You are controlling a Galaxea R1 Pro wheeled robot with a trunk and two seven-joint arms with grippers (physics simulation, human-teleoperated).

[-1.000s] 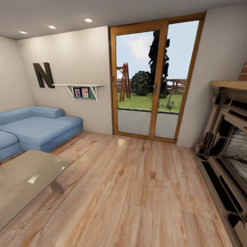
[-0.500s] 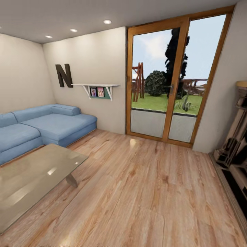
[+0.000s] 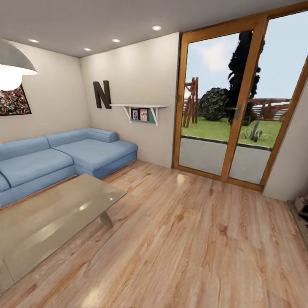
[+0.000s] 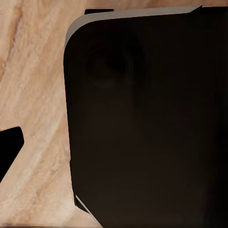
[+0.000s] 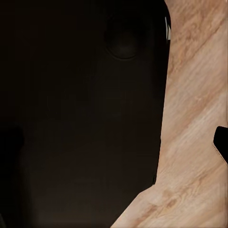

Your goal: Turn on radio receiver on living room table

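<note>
The low coffee table [image 3: 51,214] with its glossy grey-brown top stands at the lower left of the head view, in front of the blue sectional sofa [image 3: 64,156]. The part of its top that I can see is bare, and the radio receiver is out of view. In the left wrist view, a dark fingertip [image 4: 9,147] juts in at the frame edge over the wood floor [image 4: 38,95], beside my black body [image 4: 152,118]. The right wrist view has another dark fingertip [image 5: 221,142] at its edge, next to the black body [image 5: 80,118]. Neither jaw gap can be read.
This is the living room, with a wall letter N [image 3: 102,94], a white shelf [image 3: 139,107], a white pendant lamp [image 3: 10,68], a framed picture [image 3: 13,100] and a wood-framed glass door [image 3: 239,107]. Wood floor [image 3: 192,239] spreads from the centre to the right. A fireplace corner [image 3: 301,207] pokes in at the right edge.
The head view has swung left, so everything has shifted right in the picture. The lamp and framed picture came into view. Most of the fireplace slid out, and more of the sofa and table shows.
</note>
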